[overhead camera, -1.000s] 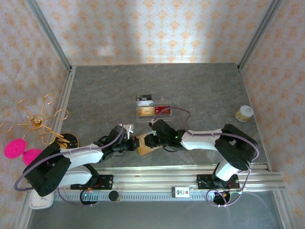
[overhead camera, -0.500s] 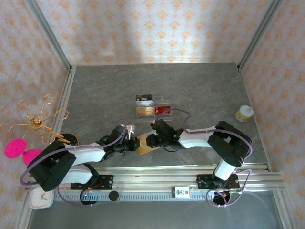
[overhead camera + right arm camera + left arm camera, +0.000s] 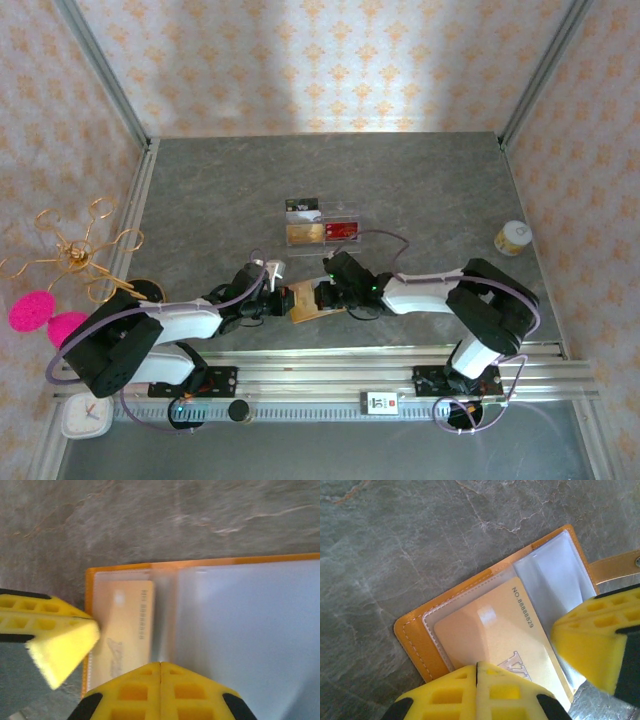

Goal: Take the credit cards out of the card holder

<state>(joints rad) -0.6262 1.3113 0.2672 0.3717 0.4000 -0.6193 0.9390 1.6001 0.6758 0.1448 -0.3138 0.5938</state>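
Observation:
The orange-tan card holder [image 3: 306, 303] lies open on the grey table between my two grippers. In the left wrist view its leather edge [image 3: 415, 630] frames clear sleeves, and a gold credit card [image 3: 490, 635] sits in one. The left gripper [image 3: 477, 666] is shut, its tips pressing on that card's near end. The right gripper [image 3: 160, 665] is also shut, its tips at the fold between the gold card [image 3: 127, 620] and a clear empty sleeve [image 3: 240, 630]. Nothing visible lies between either pair of fingers. From above, the left gripper [image 3: 282, 300] and right gripper [image 3: 325, 296] face each other across the holder.
A clear acrylic stand [image 3: 322, 226] holding several cards stands just behind the holder. A small jar [image 3: 512, 238] sits at the right edge. A gold wire rack [image 3: 82, 256] and pink pads [image 3: 40, 315] are at the left. Metal rails [image 3: 400, 365] run along the near edge.
The right gripper's jaws have closed fully and its wrist has shifted slightly right and nearer. The left gripper stays shut on the holder's left side.

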